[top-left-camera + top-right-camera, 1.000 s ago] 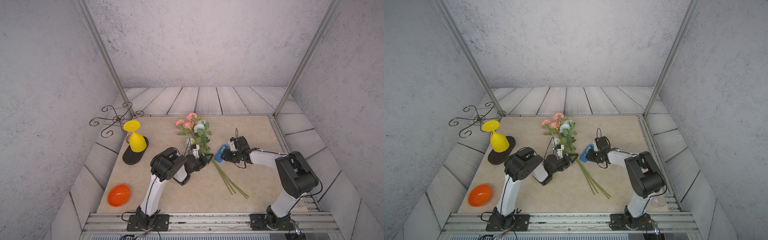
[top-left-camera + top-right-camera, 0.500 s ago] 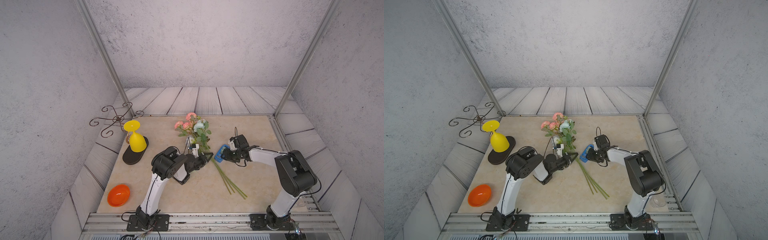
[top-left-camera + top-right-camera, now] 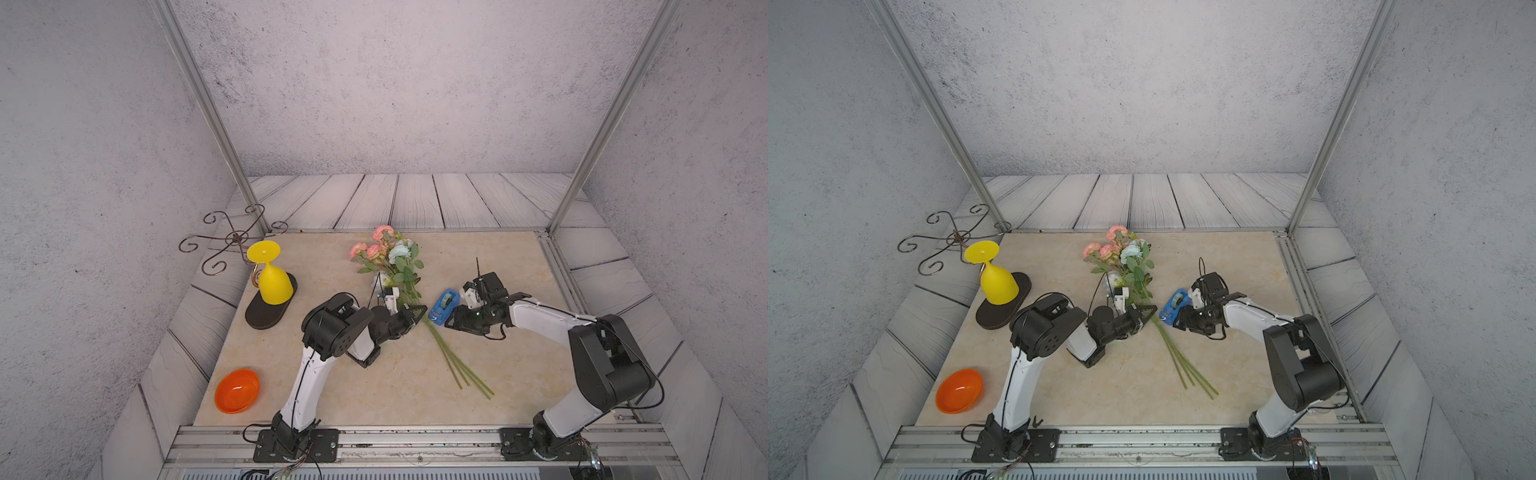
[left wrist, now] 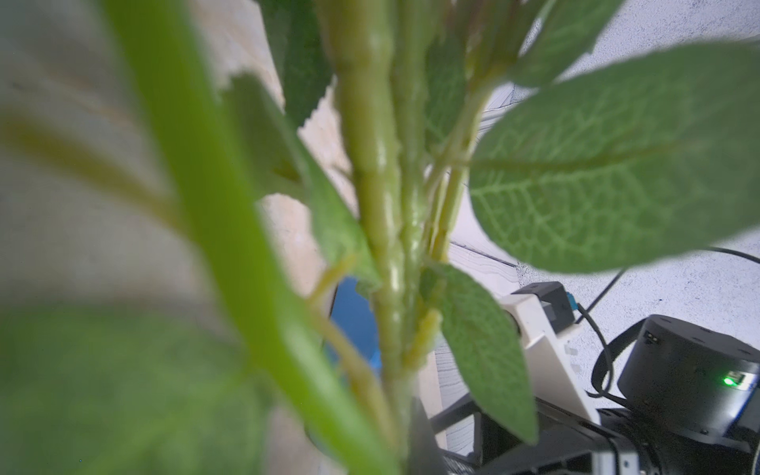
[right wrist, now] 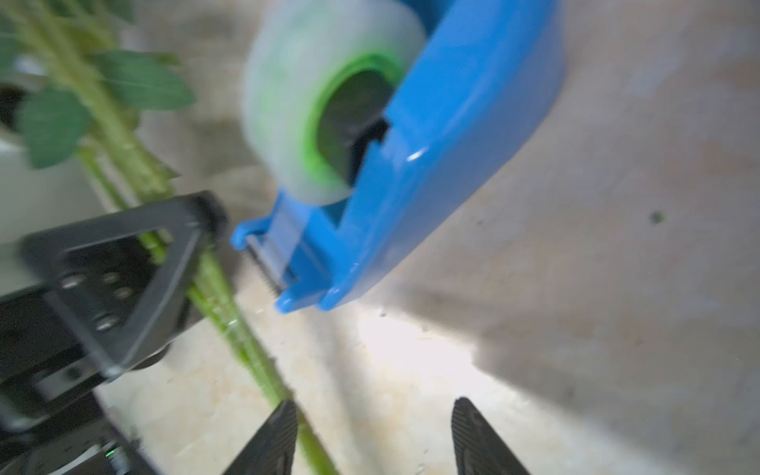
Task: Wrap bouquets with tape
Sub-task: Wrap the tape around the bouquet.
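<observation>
Clamping the bouquet (image 3: 400,259) by its green stems between the left gripper's (image 3: 417,311) closed fingers. Hovering with the right gripper's (image 5: 374,411) fingers apart and empty, blue tape dispenser (image 5: 436,172) just beyond the fingertips, stems alongside one finger.

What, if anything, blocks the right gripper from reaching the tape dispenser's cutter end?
Likely nothing, so yes: the right gripper is open with bare tabletop between it and the cutter of the tape dispenser. The bouquet stems, clamped by the left gripper, run beside one finger.
</observation>
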Robot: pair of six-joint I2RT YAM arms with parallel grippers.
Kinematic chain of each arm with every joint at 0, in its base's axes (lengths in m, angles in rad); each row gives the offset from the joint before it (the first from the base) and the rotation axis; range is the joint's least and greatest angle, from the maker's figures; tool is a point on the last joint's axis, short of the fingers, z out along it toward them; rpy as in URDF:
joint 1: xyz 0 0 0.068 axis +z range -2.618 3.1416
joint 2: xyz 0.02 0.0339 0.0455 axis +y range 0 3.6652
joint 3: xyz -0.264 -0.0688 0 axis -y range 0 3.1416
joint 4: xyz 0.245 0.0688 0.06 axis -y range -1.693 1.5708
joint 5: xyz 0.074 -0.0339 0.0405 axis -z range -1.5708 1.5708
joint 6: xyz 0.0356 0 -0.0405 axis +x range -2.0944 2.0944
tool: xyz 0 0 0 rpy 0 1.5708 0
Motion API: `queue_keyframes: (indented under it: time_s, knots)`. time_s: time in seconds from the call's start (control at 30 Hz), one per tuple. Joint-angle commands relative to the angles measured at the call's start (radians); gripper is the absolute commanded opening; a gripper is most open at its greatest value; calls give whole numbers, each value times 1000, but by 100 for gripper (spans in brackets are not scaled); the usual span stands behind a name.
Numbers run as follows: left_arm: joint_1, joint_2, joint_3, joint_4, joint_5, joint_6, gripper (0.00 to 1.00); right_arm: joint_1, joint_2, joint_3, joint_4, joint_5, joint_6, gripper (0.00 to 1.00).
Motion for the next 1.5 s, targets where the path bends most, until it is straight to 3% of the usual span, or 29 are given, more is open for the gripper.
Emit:
queue_keyframes:
  time_s: [0.0,0.33,0.67,0.8,0.93,1.07,1.23,1.47]
  knots:
    - [9,49,-7,-153,-10,47,0,-3,33,13,60,-221,-63,68]
    - [15,57,1,-99,-3,26,0,15,186,2,111,-252,-194,68]
    - [18,48,8,-97,-17,18,0,34,241,-16,152,-256,-183,48]
    - [19,43,11,-97,-21,20,0,49,249,-27,166,-214,-171,36]
    - [20,48,14,-98,-19,17,0,50,226,-28,138,-176,-183,1]
    - [20,46,8,-98,-23,16,0,50,186,1,41,-122,-217,0]
    - [23,46,16,-102,-21,15,0,53,145,66,-155,33,-299,0]
    - [23,11,29,-186,9,23,18,86,173,186,-300,144,-339,0]
